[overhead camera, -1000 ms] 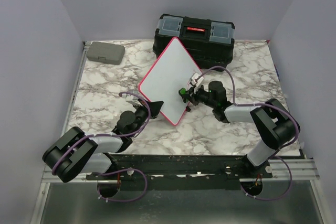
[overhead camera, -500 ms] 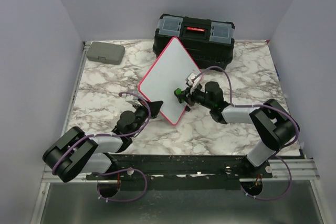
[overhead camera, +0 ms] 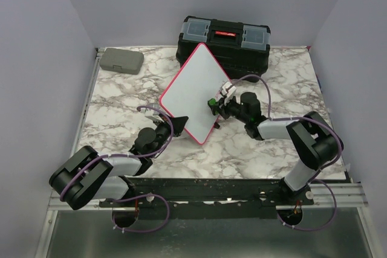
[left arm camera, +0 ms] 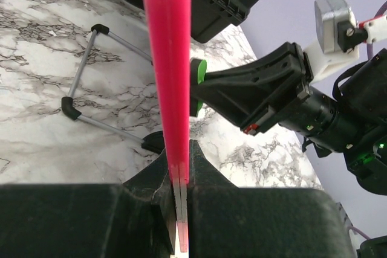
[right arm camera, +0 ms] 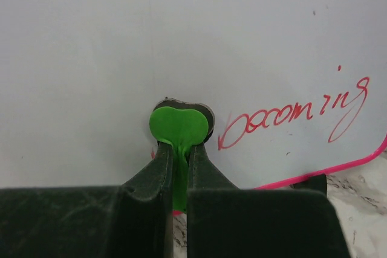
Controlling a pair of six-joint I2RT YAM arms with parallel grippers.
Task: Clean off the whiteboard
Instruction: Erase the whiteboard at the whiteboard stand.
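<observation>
Two arms engaged: left jaws clamped on whiteboard (overhead camera: pixel 193 92) lower edge, board tilted up on worktop (overhead camera: pixel 115 110); right jaws pinch eraser (right arm camera: pixel 178 126) against face — red writing (right arm camera: pixel 290 110) just right of it in wrist view.

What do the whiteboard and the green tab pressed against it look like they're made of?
The whiteboard: smooth, glossy white panel, probably coated board, since it shows a faint glare; its pink frame looks like plastic. The green tab: matte, evenly coloured, likely moulded plastic.
</observation>
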